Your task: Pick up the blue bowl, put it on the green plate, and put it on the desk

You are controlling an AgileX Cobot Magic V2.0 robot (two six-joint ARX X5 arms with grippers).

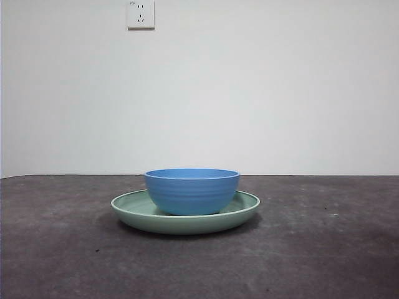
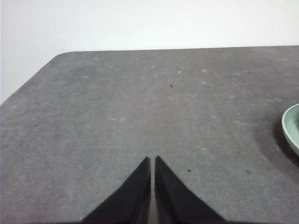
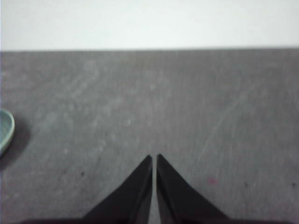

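The blue bowl (image 1: pixel 192 190) stands upright inside the green plate (image 1: pixel 243 213) at the middle of the desk (image 1: pixel 324 249) in the front view. Neither arm shows in that view. My left gripper (image 2: pixel 153 161) is shut over bare desk, with only the plate's rim (image 2: pixel 290 127) showing at the edge of its view. My right gripper (image 3: pixel 154 158) is shut too, also above bare desk, and a sliver of the plate (image 3: pixel 5 130) appears at the side of its view. Both grippers hold nothing and stay apart from the bowl.
A white wall with a power socket (image 1: pixel 141 14) rises behind the desk. The desk's rounded far corner (image 2: pixel 60 55) shows in the left wrist view.
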